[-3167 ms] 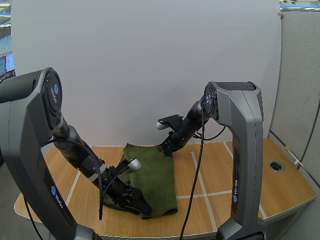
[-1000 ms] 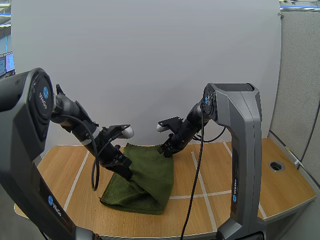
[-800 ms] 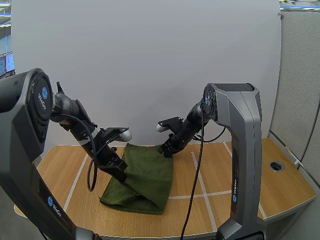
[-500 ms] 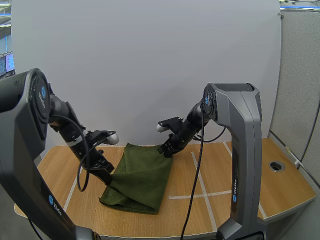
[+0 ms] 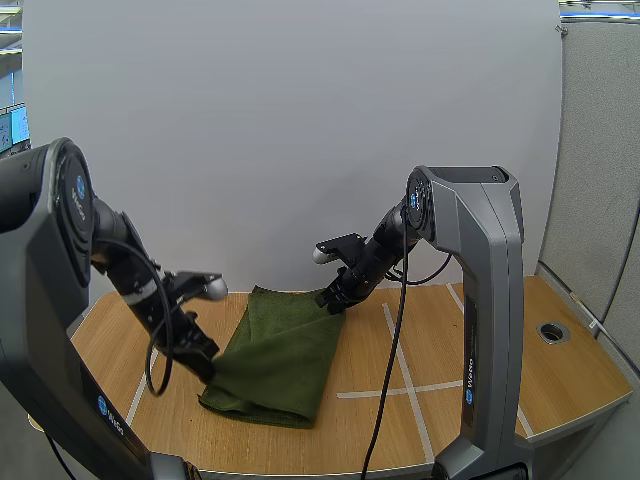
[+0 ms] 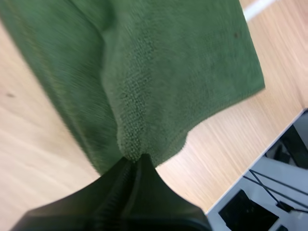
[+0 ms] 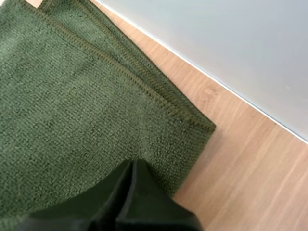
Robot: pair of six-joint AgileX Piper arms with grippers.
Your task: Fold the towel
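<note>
Our left gripper (image 5: 205,366) clamped on towel (image 5: 280,350) near-left edge; our right gripper (image 5: 333,298) clamped by its far corner. Table (image 5: 500,370) bears white tape lines (image 5: 430,386), round hole (image 5: 551,331) well apart.

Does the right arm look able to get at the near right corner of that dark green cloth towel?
Probably, nothing stands in the way, but the right gripper is shut on the far corner of the dark green towel and must release.

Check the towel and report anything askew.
The green towel lies skewed on the table: the left gripper pinches its near left edge, puckering it to a point, and the layers' edges do not line up. The right gripper sits at the far corner.
</note>
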